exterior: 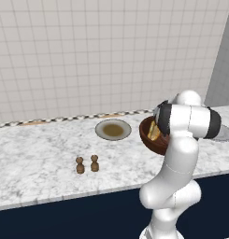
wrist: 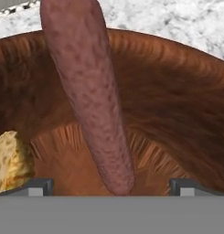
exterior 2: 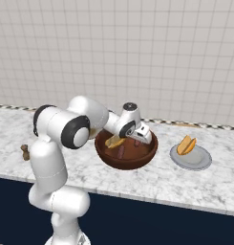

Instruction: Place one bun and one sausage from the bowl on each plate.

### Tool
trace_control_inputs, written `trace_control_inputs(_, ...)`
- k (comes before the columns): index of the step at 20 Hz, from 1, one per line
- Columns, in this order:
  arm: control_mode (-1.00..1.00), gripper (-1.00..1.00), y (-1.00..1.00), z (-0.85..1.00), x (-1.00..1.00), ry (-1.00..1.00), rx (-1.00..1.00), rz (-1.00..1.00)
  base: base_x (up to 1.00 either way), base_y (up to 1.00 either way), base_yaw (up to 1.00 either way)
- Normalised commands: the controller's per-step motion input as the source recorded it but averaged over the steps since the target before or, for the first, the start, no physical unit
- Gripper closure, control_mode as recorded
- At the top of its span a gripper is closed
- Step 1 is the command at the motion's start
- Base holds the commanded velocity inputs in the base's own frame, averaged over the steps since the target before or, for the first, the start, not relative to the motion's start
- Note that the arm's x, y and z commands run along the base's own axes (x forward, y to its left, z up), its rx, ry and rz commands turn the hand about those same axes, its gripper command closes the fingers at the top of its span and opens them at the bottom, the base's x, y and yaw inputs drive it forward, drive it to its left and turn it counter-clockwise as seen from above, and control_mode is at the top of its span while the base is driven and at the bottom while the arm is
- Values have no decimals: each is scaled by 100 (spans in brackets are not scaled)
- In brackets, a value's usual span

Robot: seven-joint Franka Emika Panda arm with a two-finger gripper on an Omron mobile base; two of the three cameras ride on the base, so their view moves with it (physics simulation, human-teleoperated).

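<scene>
**Open gripper down in the bowl, over a sausage**

The gripper (wrist: 111, 186) is spread wide, gripping nothing, a sausage (wrist: 93, 96) lying between its tips inside the bowl (exterior 2: 126, 154). A bun (exterior 2: 114, 141) sits left. Right plate (exterior 2: 191, 158) holds another bun (exterior 2: 186, 144); the brown-centred plate (exterior: 113, 129) lies left.

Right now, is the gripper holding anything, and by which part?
Nothing is held. The gripper is open inside the bowl, its fingertips either side of the sausage end.

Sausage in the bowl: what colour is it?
Mottled reddish-brown sausage, clearest in the hand view.
</scene>
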Motion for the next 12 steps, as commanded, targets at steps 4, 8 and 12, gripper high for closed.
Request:
trace_control_inputs(4, -100, -100, 0, -17, 1, 0, 0, 1, 0, 0, 0)
trace_control_inputs(8, -100, -100, 0, -14, 4, 0, 0, 1, 0, 0, 0)
trace_control_inputs(12, -100, -100, 0, -16, 12, 0, 0, 0, 0, 0, 0)
